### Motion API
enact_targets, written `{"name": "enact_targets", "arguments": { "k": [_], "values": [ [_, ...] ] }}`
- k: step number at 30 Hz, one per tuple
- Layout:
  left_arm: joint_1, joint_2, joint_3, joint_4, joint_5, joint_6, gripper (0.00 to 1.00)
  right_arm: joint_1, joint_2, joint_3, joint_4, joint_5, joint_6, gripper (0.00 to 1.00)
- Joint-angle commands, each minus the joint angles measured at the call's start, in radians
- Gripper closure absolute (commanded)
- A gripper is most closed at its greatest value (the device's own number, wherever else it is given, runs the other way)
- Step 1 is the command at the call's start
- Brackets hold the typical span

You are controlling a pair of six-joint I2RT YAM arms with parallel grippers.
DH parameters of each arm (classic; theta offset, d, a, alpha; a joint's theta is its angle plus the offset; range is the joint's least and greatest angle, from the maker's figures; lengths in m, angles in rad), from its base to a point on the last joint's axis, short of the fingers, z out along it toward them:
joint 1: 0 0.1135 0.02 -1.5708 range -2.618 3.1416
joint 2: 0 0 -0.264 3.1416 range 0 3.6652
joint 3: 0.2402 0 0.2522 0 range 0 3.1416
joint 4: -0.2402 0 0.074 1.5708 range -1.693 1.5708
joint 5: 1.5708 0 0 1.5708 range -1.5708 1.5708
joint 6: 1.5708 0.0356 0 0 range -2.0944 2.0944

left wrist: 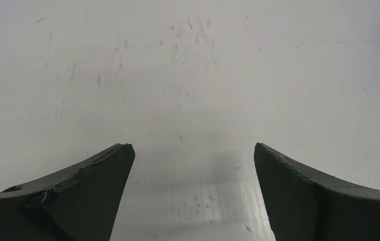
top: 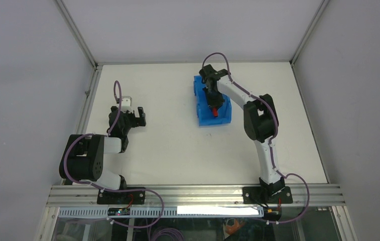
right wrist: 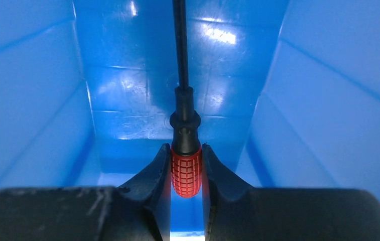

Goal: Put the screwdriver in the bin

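Note:
The blue bin [top: 205,116] stands on the white table at centre right. My right gripper [top: 216,104] reaches down into it and is shut on the screwdriver [top: 215,112]. In the right wrist view the red handle [right wrist: 186,170] sits clamped between my two fingers, and the thin black shaft [right wrist: 179,40] points away over the bin's blue floor [right wrist: 127,100]. The bin's walls rise on both sides of my right gripper [right wrist: 186,150]. My left gripper [top: 133,116] is open and empty over bare table at the left, which also shows in the left wrist view [left wrist: 193,148].
Metal frame rails run along the table's left edge [top: 88,95] and near edge [top: 193,192]. Grey walls enclose the table at the back and sides. The left wrist view shows only scuffed white tabletop [left wrist: 187,75].

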Motion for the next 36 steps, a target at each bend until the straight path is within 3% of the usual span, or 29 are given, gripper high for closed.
{"name": "enact_targets", "arguments": {
  "k": [1, 8, 16, 19, 21, 22, 23, 26, 36],
  "values": [
    [-0.011, 0.001, 0.023, 0.065, 0.016, -0.015, 0.01, 0.016, -0.018, -0.033, 0.083, 0.046, 0.022, 0.81],
    [-0.01, 0.001, 0.023, 0.065, 0.016, -0.015, 0.01, 0.022, -0.082, -0.055, 0.098, 0.061, 0.044, 0.6],
    [-0.01, 0.0, 0.023, 0.065, 0.016, -0.015, 0.01, 0.048, -0.265, -0.063, 0.093, 0.066, 0.057, 0.59],
    [-0.011, 0.001, 0.023, 0.065, 0.016, -0.015, 0.01, 0.049, -0.374, -0.086, 0.099, 0.068, 0.049, 0.54],
    [-0.011, 0.001, 0.023, 0.065, 0.015, -0.015, 0.01, 0.049, -0.465, -0.122, 0.117, 0.071, 0.024, 0.32],
    [-0.011, 0.001, 0.023, 0.065, 0.015, -0.015, 0.01, 0.047, -0.514, -0.154, 0.137, 0.086, 0.012, 0.08],
    [-0.011, 0.0, 0.023, 0.065, 0.015, -0.015, 0.01, 0.046, -0.565, -0.188, 0.156, 0.116, 0.006, 0.02],
    [-0.011, 0.0, 0.023, 0.065, 0.016, -0.015, 0.01, 0.023, -0.716, -0.334, 0.246, 0.192, -0.031, 0.01],
    [-0.011, 0.001, 0.023, 0.065, 0.016, -0.015, 0.01, -0.203, -1.072, -1.005, 0.707, 0.122, 0.004, 0.01]
  ]
}}
